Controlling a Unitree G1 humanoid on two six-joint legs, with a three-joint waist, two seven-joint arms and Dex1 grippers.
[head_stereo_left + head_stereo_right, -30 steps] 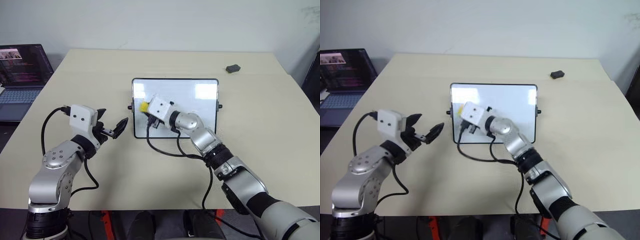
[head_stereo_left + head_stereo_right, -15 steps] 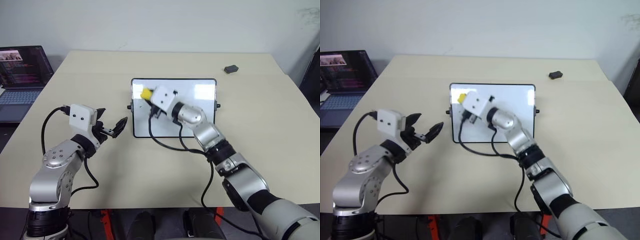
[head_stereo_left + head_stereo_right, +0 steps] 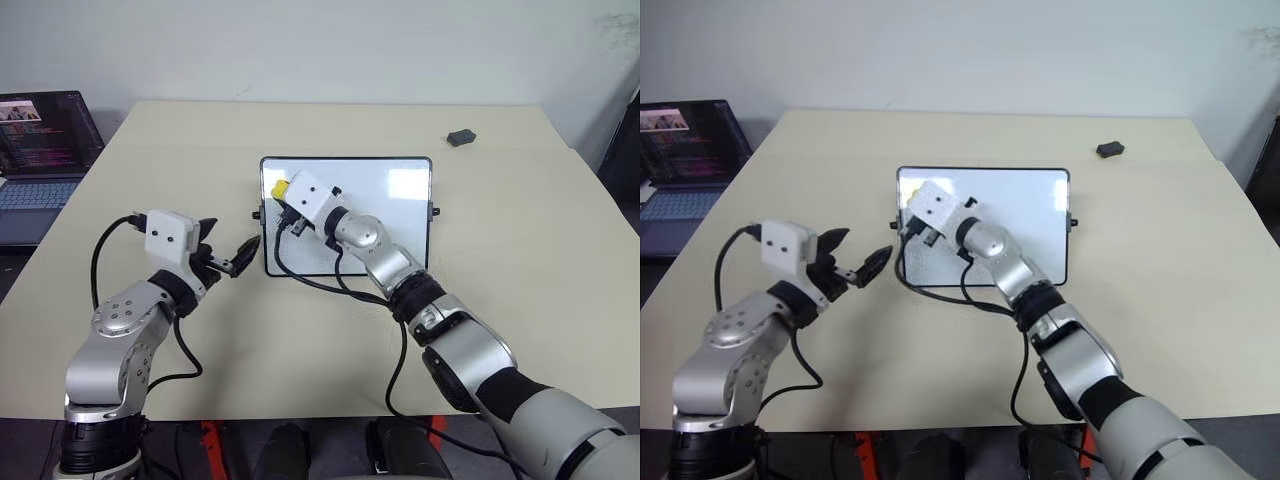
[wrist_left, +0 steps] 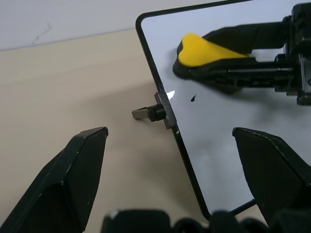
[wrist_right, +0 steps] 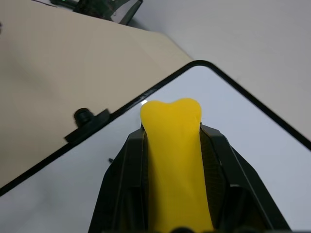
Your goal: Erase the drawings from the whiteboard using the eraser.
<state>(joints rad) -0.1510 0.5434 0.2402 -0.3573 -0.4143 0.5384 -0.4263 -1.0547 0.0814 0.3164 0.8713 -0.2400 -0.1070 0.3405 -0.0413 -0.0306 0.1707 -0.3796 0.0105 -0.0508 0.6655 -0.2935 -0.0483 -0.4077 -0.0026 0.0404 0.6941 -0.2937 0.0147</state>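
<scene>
Head view: right claw point(image 3: 283, 192) clamps eraser point(image 3: 280, 187) on whiteboard point(image 3: 400, 215) far-left corner; left claw point(image 3: 228, 262) spread, beside board above tabletop point(image 3: 520, 260). Left wrist: small mark point(image 4: 193, 98) near eraser. Right wrist: eraser squeezed between fingers point(image 5: 218, 160)

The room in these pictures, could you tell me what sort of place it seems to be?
Probably an office or lab workspace: a plain beige table against a bare pale wall, an open laptop with code-like text on its screen at the left edge, and a small desktop whiteboard in the middle.
</scene>
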